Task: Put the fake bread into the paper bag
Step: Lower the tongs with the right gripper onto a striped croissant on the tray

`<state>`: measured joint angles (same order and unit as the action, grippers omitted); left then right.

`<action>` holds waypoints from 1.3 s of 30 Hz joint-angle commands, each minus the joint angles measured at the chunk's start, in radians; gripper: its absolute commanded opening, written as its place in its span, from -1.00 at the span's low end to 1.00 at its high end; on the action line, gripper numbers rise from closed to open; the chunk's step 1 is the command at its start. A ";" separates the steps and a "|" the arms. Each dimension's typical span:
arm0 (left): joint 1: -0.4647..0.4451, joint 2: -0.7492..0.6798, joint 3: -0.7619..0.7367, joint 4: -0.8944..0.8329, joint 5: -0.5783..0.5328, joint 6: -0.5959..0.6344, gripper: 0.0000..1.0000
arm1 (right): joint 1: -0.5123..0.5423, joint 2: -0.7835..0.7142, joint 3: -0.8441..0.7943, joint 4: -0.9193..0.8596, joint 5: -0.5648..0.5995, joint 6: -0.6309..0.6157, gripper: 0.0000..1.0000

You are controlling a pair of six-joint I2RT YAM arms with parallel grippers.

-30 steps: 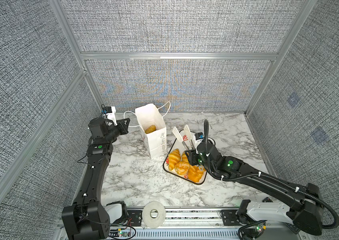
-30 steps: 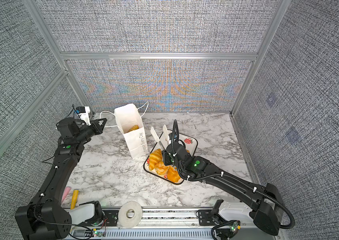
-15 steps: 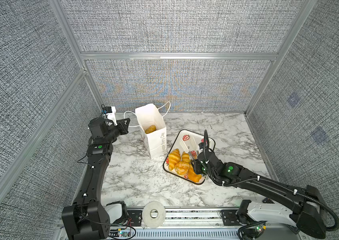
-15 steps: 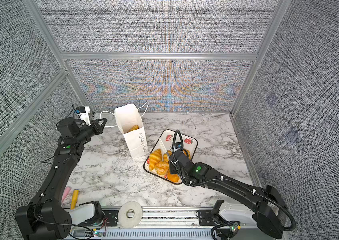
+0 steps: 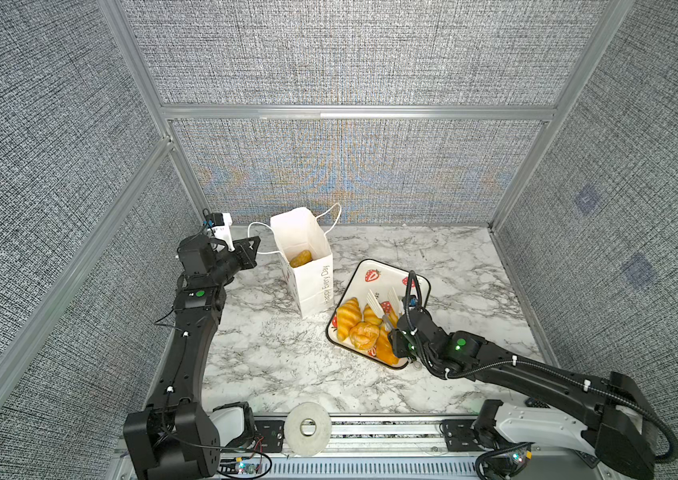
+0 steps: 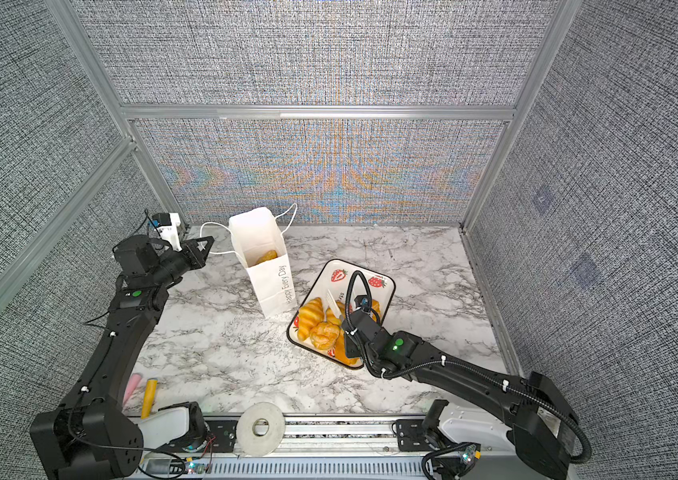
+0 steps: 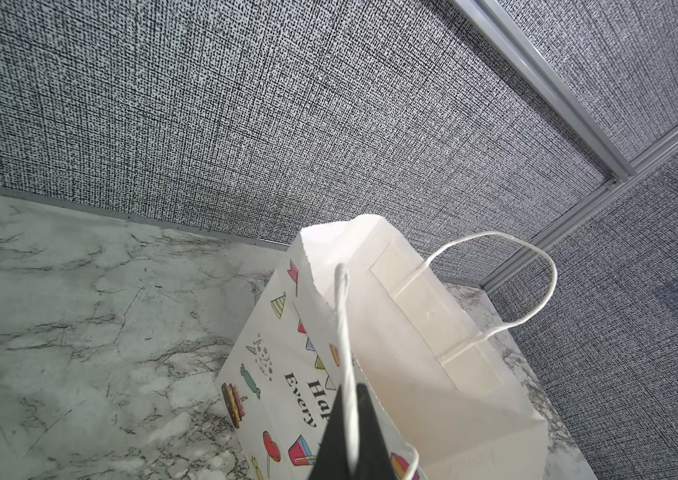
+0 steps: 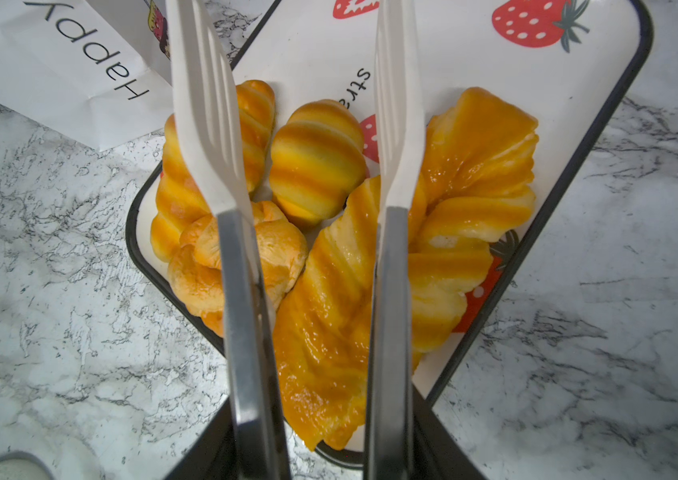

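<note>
The right pincer grips a pair of tongs, their blades spread over the fake bread on the tray. The long ridged loaf lies lengthwise between them, pointing away from the pincer. Beyond the tips is bare tray, and bare desk flanks it. The left pincer pinches the cord handle of the paper bag; one roll sits inside.

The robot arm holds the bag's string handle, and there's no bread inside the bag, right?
Not quite. The paper bag is not empty: one piece of fake bread lies inside it, as both top views show. The rest is right: the left gripper does hold the string handle.
</note>
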<state>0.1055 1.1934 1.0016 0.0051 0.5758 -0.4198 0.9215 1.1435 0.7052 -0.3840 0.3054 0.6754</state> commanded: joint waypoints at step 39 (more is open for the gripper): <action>-0.001 0.011 -0.004 0.024 0.017 -0.004 -1.00 | 0.002 0.132 -0.021 0.073 -0.045 0.027 -0.04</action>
<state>0.1055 1.2060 1.0000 0.0063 0.5793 -0.4236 0.9222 1.2720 0.6849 -0.3275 0.2539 0.6849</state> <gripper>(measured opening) 0.052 0.483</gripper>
